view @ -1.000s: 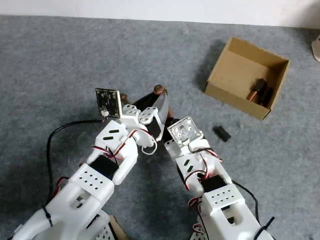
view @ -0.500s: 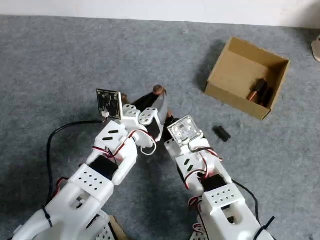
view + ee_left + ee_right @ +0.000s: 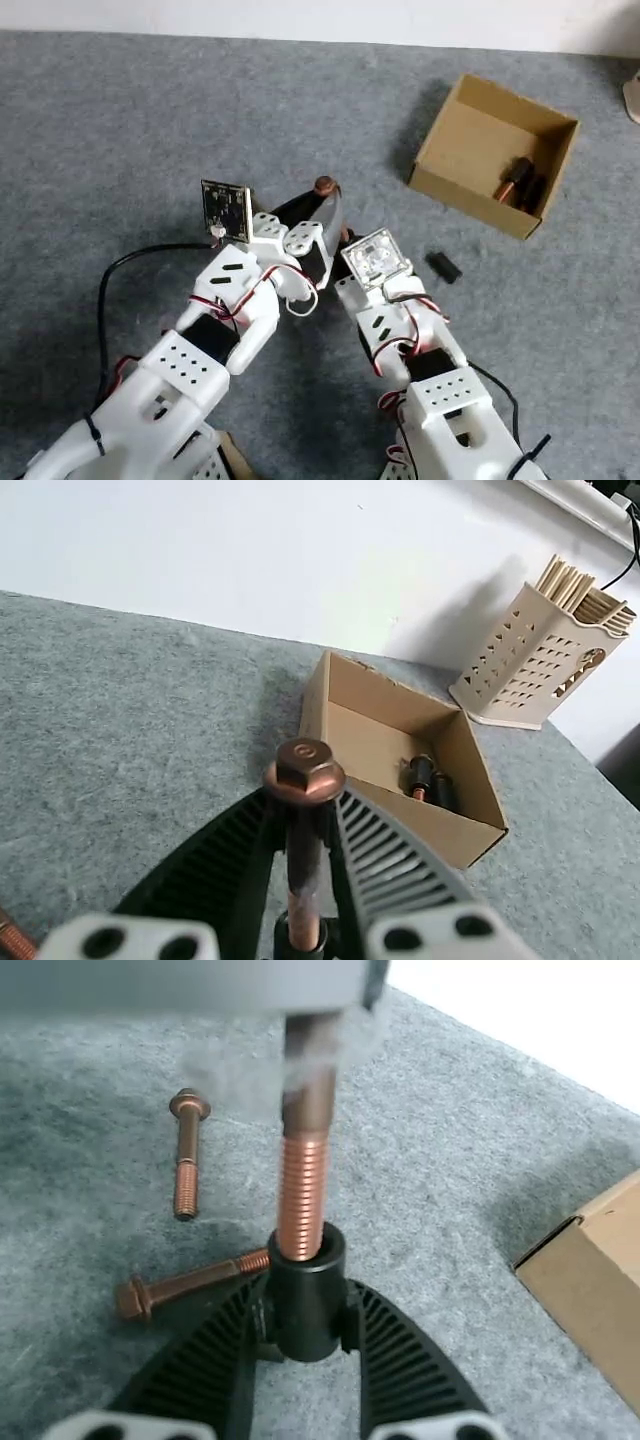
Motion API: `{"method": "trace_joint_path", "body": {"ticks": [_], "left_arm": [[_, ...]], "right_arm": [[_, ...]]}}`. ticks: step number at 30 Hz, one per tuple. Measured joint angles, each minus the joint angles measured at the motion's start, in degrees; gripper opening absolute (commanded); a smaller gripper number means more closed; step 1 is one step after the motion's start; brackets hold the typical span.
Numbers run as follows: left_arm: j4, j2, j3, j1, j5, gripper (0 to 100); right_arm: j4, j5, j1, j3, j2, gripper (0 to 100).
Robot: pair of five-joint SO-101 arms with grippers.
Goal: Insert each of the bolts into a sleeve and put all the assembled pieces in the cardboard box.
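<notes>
My left gripper (image 3: pixel 303 810) is shut on a copper bolt (image 3: pixel 300 865), head up, shank pointing down. My right gripper (image 3: pixel 303 1310) is shut on a black sleeve (image 3: pixel 305 1270), held upright just below it. The bolt's threaded end (image 3: pixel 302 1190) sits in the sleeve's mouth. In the high view the bolt's head (image 3: pixel 323 186) shows between the two arms at mid-table. The cardboard box (image 3: pixel 470 125) stands at the back right with assembled pieces (image 3: pixel 517 182) inside. Two loose bolts (image 3: pixel 186 1155) (image 3: pixel 190 1282) lie on the mat beyond the sleeve.
A loose black sleeve (image 3: pixel 444 267) lies on the grey mat in front of the box. A pale perforated holder (image 3: pixel 535 660) with sticks stands behind the box. A black cable (image 3: pixel 110 290) loops beside the left arm.
The left gripper with the bolt has shifted slightly toward the right arm and lower. The right gripper with the sleeve has barely moved.
</notes>
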Motion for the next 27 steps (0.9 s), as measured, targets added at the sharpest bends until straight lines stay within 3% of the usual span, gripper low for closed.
{"method": "trace_joint_path", "body": {"ticks": [11,23,27], "left_arm": [[0.09,0.0,0.0,-0.26,-4.84,0],[0.09,-0.09,0.0,-3.16,-5.36,1],[0.44,-0.09,0.0,-3.08,-9.67,12]], "right_arm": [[0.0,-0.09,-2.73,-2.9,0.0,0.5],[0.0,-0.18,-3.34,-4.48,0.09,0.5],[0.0,-0.18,-3.34,-4.48,0.09,0.5]]}}
